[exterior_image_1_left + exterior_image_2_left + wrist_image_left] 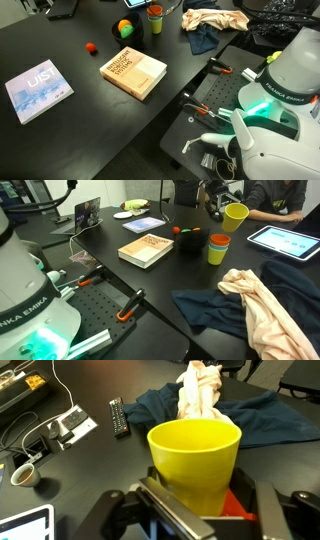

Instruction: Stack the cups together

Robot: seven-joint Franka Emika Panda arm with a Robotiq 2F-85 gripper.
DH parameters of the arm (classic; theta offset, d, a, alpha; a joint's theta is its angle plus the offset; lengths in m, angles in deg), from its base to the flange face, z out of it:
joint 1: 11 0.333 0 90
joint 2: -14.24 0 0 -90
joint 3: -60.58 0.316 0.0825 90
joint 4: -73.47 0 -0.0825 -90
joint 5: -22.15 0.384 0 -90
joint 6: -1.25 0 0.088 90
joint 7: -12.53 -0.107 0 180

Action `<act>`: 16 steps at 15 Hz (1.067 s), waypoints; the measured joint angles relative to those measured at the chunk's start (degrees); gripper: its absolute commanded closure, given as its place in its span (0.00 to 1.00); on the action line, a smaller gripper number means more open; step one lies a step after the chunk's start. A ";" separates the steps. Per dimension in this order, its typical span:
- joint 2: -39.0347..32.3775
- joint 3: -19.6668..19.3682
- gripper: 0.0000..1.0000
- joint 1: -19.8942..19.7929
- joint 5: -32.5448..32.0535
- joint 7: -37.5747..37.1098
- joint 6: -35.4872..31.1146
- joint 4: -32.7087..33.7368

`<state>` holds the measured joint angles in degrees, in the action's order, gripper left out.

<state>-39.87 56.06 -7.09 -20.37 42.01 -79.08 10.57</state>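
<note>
My gripper is shut on a yellow-green cup, gripping it low on its sides with the mouth facing up. In an exterior view the cup hangs tilted in the gripper, above and to the right of an orange cup. The orange cup sits in another yellow-green cup on the black table. In the wrist view the orange cup shows just under the held cup. The cups also show at the far edge of the table in an exterior view. I can make out the rim of a teal-blue cup between the orange cup and the lower yellow-green cup.
A tan book lies mid-table and a blue-white book further off. A small red ball, a green ball and an orange ball lie beyond the tan book. Crumpled cloths, a tablet and a remote surround the cups.
</note>
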 measured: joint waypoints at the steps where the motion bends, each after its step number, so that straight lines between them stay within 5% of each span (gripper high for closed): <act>1: 0.00 0.18 0.51 -0.02 0.00 0.05 0.00 -0.26; 16: 0.01 2.56 0.51 -0.89 0.05 0.21 -0.99 -4.65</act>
<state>-39.85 58.61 -7.98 -20.32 42.22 -80.07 5.91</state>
